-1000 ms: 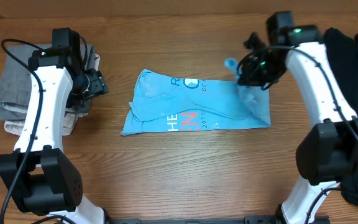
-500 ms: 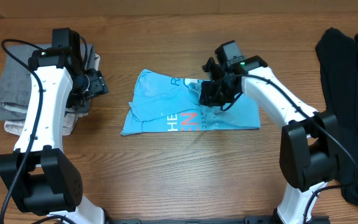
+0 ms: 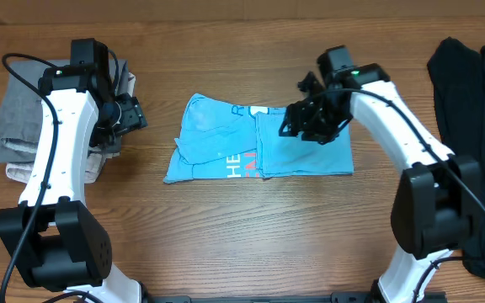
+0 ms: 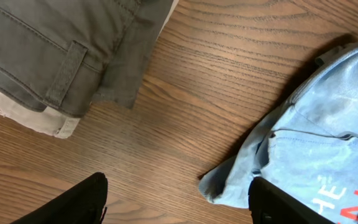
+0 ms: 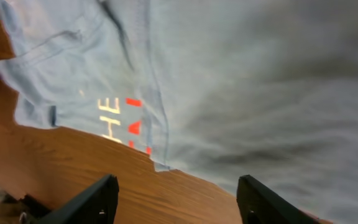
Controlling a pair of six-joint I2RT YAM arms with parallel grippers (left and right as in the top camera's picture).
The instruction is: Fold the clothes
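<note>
The light blue T-shirt lies in the middle of the wooden table, its right part folded over so it hides some of the red and white lettering. The right gripper hovers over the fold's upper edge, fingers spread, nothing between them. The left gripper hangs between a pile of grey trousers and the shirt's left edge, fingers wide and empty. A black garment lies far right.
</note>
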